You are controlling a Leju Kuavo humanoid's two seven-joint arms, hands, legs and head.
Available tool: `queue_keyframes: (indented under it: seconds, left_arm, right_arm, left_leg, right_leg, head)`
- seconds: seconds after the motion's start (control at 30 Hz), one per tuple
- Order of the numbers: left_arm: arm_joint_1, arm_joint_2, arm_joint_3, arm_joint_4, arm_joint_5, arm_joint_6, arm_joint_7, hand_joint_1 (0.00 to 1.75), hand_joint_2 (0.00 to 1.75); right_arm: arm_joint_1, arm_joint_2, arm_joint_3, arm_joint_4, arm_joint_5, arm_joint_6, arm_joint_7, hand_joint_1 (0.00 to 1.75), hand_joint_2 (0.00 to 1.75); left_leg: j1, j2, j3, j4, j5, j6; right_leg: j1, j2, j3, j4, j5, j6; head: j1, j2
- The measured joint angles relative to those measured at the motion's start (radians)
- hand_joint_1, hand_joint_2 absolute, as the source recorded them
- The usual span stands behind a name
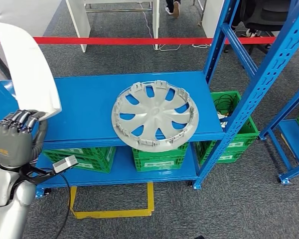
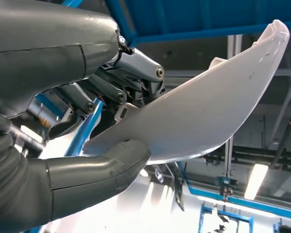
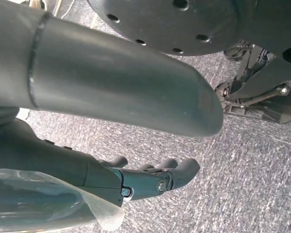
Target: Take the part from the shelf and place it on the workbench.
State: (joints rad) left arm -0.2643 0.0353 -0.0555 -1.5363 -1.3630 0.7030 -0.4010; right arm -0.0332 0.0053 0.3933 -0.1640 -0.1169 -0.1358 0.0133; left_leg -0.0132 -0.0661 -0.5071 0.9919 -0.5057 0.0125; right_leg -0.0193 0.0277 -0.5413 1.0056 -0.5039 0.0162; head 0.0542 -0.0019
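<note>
White part [image 1: 29,69], curved and panel-like, held up at the near left end of the blue shelf [image 1: 91,107], clear of the deck, lower edge clamped in the left hand [image 1: 18,132]. Seen from the left wrist view pinched between thick thumb [image 2: 100,170] and darker fingers [image 2: 111,90], long blade [image 2: 210,111] sticking well out beyond the grip. Right hand [image 3: 151,177] hung low over grey carpet [image 3: 246,170], fingers loosely apart, nothing held.

Judged as pick-up done, carry not yet begun: part off the shelf, no bench to be seen anywhere. Next move probably called for a turn of the whole body away from the rack toward the bench, with the grip kept firm, since so much of the part overhung the hand and could swing or slip. Blue upright [image 1: 253,94] and silver wheel cover [image 1: 154,115], lying flat on the same deck well to the right, best kept clear of.

Green crates [image 1: 160,158] on the lower deck carried pale label strips, too small to read. Small mark on the back of the left hand likewise unreadable. Red barrier tape [image 1: 140,41] across the far side, plain, no lettering made out. Yellow floor marking [image 1: 110,211] beneath the rack, also without text
</note>
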Motion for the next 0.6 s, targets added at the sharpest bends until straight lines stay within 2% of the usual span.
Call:
queue_keyframes:
  seconds: [0.23,0.27,0.37,0.4,0.43,0.5,0.53,0.57,0.6]
  left_arm:
    - [0.097,-0.084,0.039,-0.010,0.095,0.000,-0.125,1.75,1.75]
    - [0.117,-0.091,0.040,-0.018,0.105,0.000,-0.133,1.75,1.75]
    - [0.174,-0.102,0.042,-0.052,0.120,0.001,-0.146,1.75,1.75]
    - [0.192,-0.106,0.043,-0.065,0.123,0.001,-0.148,1.75,1.75]
    - [0.210,-0.109,0.043,-0.077,0.125,0.001,-0.149,1.75,1.75]
    - [0.248,-0.113,0.044,-0.094,0.127,0.002,-0.149,1.75,1.75]
    - [0.268,-0.114,0.044,-0.100,0.125,0.002,-0.148,1.75,1.75]
    - [0.286,-0.114,0.045,-0.106,0.121,0.001,-0.146,1.75,1.75]
    - [0.301,-0.115,0.045,-0.111,0.116,0.001,-0.140,1.75,1.75]
  right_arm:
    - [-0.002,0.022,0.000,0.000,0.014,-0.001,0.033,0.00,0.00]
    - [-0.002,0.028,0.000,0.000,0.016,-0.001,0.038,0.00,0.00]
    - [-0.003,0.048,0.001,0.000,0.022,-0.002,0.062,0.00,0.00]
    - [-0.005,0.053,0.001,0.000,0.023,-0.003,0.072,0.00,0.00]
    - [-0.006,0.058,0.001,0.000,0.022,-0.002,0.083,0.00,0.00]
    - [-0.009,0.066,0.001,0.000,0.016,-0.002,0.106,0.00,0.00]
    - [-0.010,0.070,0.001,0.000,0.013,-0.001,0.115,0.00,0.00]
    - [-0.010,0.073,0.001,0.000,0.011,-0.002,0.121,0.00,0.00]
    - [-0.011,0.075,0.000,0.000,0.009,-0.002,0.125,0.00,0.00]
  left_leg:
    - [0.000,0.000,0.000,0.000,0.000,0.000]
    - [-0.001,0.000,-0.001,0.003,0.000,0.002]
    - [0.000,0.004,0.003,-0.015,0.018,0.019]
    - [0.004,0.008,0.007,-0.032,0.030,0.026]
    - [0.008,0.012,0.010,-0.048,0.040,0.030]
    - [0.012,0.020,0.007,-0.056,0.047,0.034]
    - [0.014,0.024,0.003,-0.053,0.048,0.033]
    - [0.015,0.026,-0.001,-0.049,0.047,0.031]
    - [0.018,0.028,-0.006,-0.043,0.046,0.027]
  right_leg:
    - [0.000,0.000,0.000,0.000,0.000,0.000]
    - [-0.002,0.000,0.000,-0.002,0.002,0.003]
    - [-0.004,0.001,-0.003,-0.011,0.009,0.020]
    - [-0.001,-0.002,-0.011,0.000,-0.004,0.021]
    - [0.001,-0.007,-0.028,0.032,-0.027,0.022]
    - [-0.001,-0.015,-0.082,0.152,-0.091,0.025]
    - [-0.004,-0.017,-0.108,0.212,-0.113,0.029]
    - [-0.007,-0.018,-0.121,0.245,-0.117,0.034]
    - [-0.010,-0.019,-0.115,0.238,-0.102,0.039]
  head:
    - [0.000,0.000]
    - [0.000,0.000]
    - [-0.001,0.000]
    - [0.001,0.000]
    - [0.004,0.000]
    - [0.008,0.000]
    - [0.009,0.000]
    - [0.009,0.000]
    - [0.009,0.000]
